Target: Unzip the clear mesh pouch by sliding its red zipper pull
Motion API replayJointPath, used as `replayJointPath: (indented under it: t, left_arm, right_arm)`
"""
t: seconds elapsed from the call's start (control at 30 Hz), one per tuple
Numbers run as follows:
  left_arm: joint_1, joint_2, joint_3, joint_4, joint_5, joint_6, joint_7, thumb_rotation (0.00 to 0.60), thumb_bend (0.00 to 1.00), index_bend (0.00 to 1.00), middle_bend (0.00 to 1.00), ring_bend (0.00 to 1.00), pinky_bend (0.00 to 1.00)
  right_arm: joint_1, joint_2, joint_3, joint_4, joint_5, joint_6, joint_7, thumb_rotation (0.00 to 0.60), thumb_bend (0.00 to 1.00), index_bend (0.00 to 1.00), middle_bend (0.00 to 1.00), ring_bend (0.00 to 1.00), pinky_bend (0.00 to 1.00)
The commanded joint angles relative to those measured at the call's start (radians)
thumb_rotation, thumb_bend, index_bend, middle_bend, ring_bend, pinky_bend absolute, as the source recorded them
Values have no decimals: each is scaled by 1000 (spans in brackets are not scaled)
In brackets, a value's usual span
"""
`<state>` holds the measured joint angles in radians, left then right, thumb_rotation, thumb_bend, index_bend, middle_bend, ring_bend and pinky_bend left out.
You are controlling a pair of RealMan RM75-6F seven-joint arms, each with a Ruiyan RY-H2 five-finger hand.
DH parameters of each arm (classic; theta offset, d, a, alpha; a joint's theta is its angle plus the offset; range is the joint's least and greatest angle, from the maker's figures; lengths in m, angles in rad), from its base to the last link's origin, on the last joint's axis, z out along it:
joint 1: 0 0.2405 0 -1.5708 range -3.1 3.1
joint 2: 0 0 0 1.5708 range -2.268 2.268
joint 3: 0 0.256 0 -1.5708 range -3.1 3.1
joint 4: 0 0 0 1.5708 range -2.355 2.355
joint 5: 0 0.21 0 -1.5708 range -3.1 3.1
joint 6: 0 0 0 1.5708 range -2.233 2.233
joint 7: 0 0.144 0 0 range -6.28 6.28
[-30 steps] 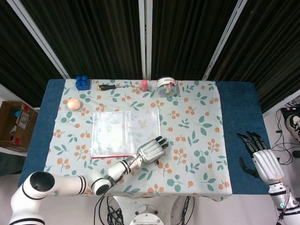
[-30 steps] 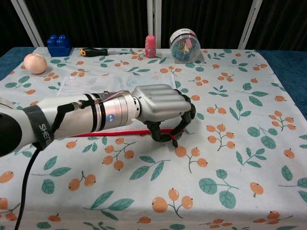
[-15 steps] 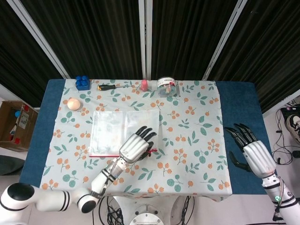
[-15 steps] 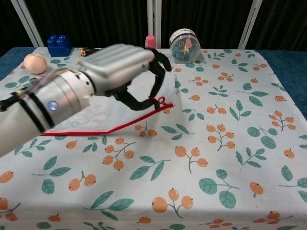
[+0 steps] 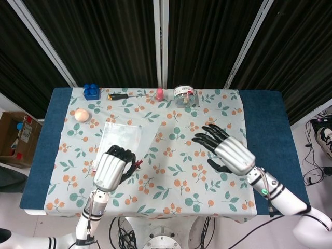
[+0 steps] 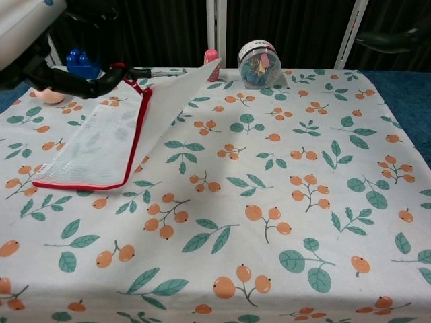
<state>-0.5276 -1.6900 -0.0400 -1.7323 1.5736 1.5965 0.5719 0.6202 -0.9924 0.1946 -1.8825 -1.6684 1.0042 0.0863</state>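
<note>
Floral tablecloth against dark curtains, zipper still closed.
At left, left hand [image 5: 113, 165] clamped on red zipper pull [image 6: 121, 67], lifting mesh pouch [image 6: 114, 138] folded over itself; at right, right hand [image 5: 228, 151] hovering empty, fingers spread, probably waiting to pin it.

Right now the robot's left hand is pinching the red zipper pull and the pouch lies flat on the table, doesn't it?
Not flat. The left hand does pinch the red zipper pull, but the chest view shows the pouch lifted and folded up at that end.
</note>
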Motion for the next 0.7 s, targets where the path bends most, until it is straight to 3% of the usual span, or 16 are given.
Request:
replayJointPath:
  t: [0.03, 0.3, 0.5, 0.7]
  left_arm:
    - [16, 7, 9, -13, 19, 4, 4, 600, 395, 750, 726, 697, 554]
    - [44, -2, -7, -15, 54, 0, -7, 600, 394, 750, 731, 702, 561]
    - [57, 1, -23, -14, 55, -18, -20, 600, 394, 750, 726, 698, 561]
    - [71, 7, -32, -16, 61, -30, -33, 600, 393, 750, 725, 698, 560]
  right_arm:
    - [136, -70, 77, -20, 122, -147, -129, 600, 319, 182, 160, 0, 0]
    - [339, -276, 120, 66, 340, -318, -267, 600, 314, 240, 161, 0, 0]
    - [426, -402, 113, 142, 447, -345, -327, 600, 306, 281, 166, 0, 0]
    - [476, -464, 98, 189, 512, -348, -358, 600, 308, 325, 184, 0, 0]
